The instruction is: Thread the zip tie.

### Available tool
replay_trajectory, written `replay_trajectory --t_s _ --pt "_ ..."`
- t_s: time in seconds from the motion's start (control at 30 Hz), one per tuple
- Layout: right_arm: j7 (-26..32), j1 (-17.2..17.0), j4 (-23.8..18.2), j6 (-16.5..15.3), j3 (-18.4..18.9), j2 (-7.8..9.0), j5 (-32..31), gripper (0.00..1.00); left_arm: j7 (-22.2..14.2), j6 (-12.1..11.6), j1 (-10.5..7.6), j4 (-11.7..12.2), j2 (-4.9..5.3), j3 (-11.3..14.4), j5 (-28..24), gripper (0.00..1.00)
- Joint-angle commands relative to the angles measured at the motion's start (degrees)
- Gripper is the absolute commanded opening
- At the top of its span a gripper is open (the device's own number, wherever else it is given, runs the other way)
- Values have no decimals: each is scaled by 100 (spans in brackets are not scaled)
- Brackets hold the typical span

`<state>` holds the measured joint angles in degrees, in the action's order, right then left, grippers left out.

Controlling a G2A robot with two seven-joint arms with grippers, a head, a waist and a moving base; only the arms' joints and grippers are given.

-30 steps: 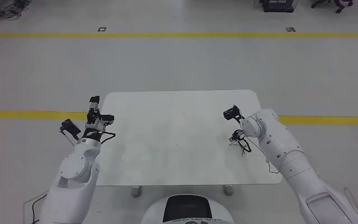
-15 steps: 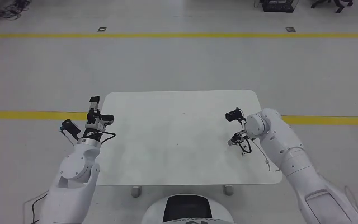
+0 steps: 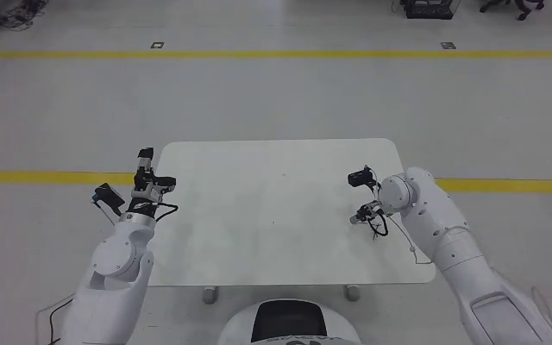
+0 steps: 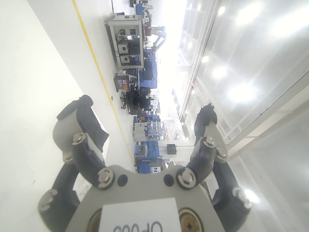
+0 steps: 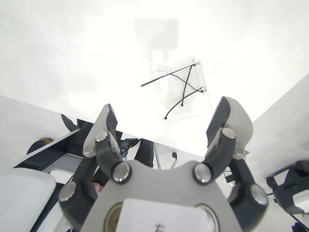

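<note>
Threading is not begun: zip ties (image 5: 186, 84) lie loose in the tray (image 5: 159, 97), with the left gripper (image 4: 144, 105) and right gripper (image 5: 166, 103) both spread and empty.

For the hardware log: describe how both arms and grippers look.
Both the left arm and right arm wear white rounded shells; black cables loop at the right wrist. The left gripper and right gripper have grey bases with silver screws, black linkages and a white label; the right jaws carry ribbed black pads.
</note>
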<state>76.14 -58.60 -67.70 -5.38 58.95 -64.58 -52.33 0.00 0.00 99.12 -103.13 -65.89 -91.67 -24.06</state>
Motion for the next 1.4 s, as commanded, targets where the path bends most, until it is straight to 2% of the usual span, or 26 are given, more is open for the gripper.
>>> replay_trajectory --t_s 0.0,0.1,0.37,0.43,0.47,0.53,0.6,0.87,1.37 --pt "-32 4 39 59 15 6 -66 100 0 0 0 0 0 0 0 100" --pt "-92 -7 83 224 22 20 -268 100 0 0 0 0 0 0 0 100" --pt "50 -17 72 295 38 37 -374 100 0 0 0 0 0 0 0 100" --pt "47 -42 55 292 49 43 -376 80 0 0 0 0 0 0 0 100" --pt "46 -53 44 297 55 45 -377 76 0 0 0 0 0 0 0 100" --pt "26 -83 20 323 73 50 -372 57 0 0 0 0 0 0 0 100" --pt "-19 -117 -5 342 92 54 -359 49 0 0 0 0 0 0 0 100" --pt "-125 -185 38 345 71 44 -300 45 0 0 0 0 0 0 0 100" --pt "-630 -65 617 317 -108 -60 -122 34 0 0 0 0 0 0 0 100"
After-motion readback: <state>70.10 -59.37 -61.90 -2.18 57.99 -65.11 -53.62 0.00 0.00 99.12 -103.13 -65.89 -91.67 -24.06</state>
